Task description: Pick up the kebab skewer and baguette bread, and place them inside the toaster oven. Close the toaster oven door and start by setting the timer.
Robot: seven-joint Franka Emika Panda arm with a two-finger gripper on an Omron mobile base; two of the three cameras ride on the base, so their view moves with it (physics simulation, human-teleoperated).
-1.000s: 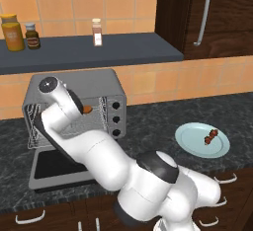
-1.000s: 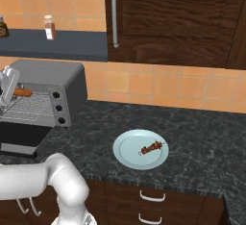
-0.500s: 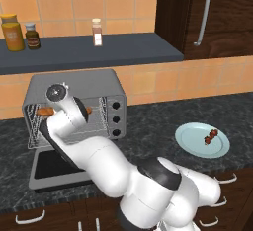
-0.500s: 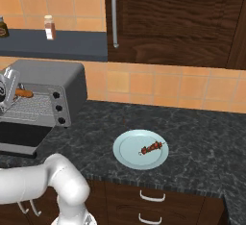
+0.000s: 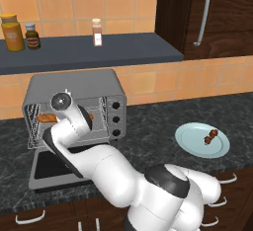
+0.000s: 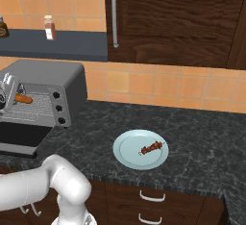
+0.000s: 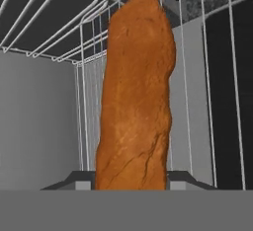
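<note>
The toaster oven [image 5: 74,84] stands on the counter with its door [image 5: 52,168] dropped open. My gripper [image 5: 66,115] reaches into the oven's mouth, shut on the baguette bread [image 5: 47,118]. The orange-brown loaf lies crosswise just above the wire rack [image 5: 99,121]. In the hand view the baguette bread [image 7: 136,96] runs away from my gripper [image 7: 131,179], with a dark fingertip at each side. From the right, the baguette bread [image 6: 23,99] pokes out beside the hand in the toaster oven [image 6: 53,75]. The kebab skewer [image 5: 211,136] [image 6: 151,148] lies on a plate.
A pale blue plate [image 5: 190,138] [image 6: 129,148] sits on the dark counter right of the oven. Three black knobs [image 5: 116,119] line the oven's right panel. Jars and a bottle [image 5: 97,32] stand on the shelf above. A dark cabinet [image 6: 182,22] hangs at the right.
My hand has sunk lower into the oven's mouth, bringing the baguette down toward the rack. The grip has not changed, and skewer and plate lie as before.
</note>
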